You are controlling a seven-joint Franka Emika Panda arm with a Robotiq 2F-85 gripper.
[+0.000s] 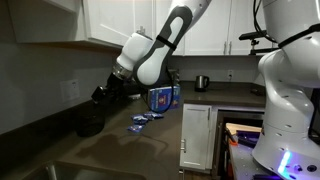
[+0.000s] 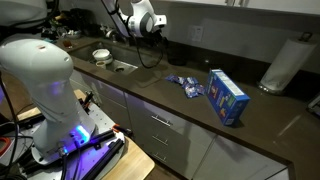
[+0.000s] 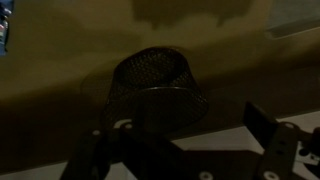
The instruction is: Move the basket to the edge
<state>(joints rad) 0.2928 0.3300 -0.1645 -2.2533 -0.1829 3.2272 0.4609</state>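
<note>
Closest to the lens in both exterior views looms a white machine body (image 2: 40, 80) with a blue glow at its foot. Behind it I see the dark desk (image 2: 150, 82) running over white cabinet fronts (image 2: 160, 130), its front edge (image 2: 180, 108) a straight line. From above, the white Panda arm (image 1: 165, 45) bends down toward the back corner by the wall. Farther along the desk a blue-and-white box (image 2: 227, 95) stands upright. On my wrist view the black wire-mesh basket (image 3: 155, 85) sits upright, mouth up toward me, back near the wall and well apart from the edge. My pincer (image 3: 178, 125) hangs above it, fingers (image 3: 262, 140) spread wide and clamped on nothing; they do not touch the mesh. Small blue packets (image 2: 183, 83) lie near the box.
</note>
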